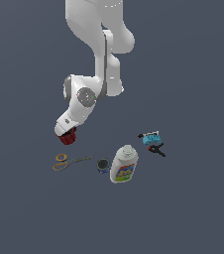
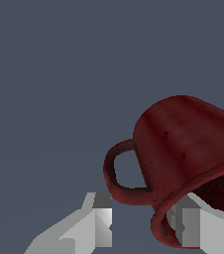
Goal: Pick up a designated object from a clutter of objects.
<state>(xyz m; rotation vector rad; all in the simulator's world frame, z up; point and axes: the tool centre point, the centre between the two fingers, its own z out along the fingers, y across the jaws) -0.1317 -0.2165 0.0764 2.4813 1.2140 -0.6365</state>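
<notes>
The big white arm (image 1: 100, 49) reaches down to the left middle of the exterior view, and its pincer (image 2: 142, 225) is clamped on the rim of the red mug (image 1: 67, 136), one finger inside and one outside. The grab looks done, and the mug seems tipped. The lift looks barely begun; the bottle (image 1: 124, 164), scissors (image 1: 69, 161), can (image 1: 103, 165) and clamp (image 1: 152, 142) lie nearby on the floor (image 1: 193, 213).

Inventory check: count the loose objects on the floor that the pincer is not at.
4. The scissors lie toward the exterior view's left, the small can beside the white bottle, and the clamp toward the right. The red mug is at the pincer.
</notes>
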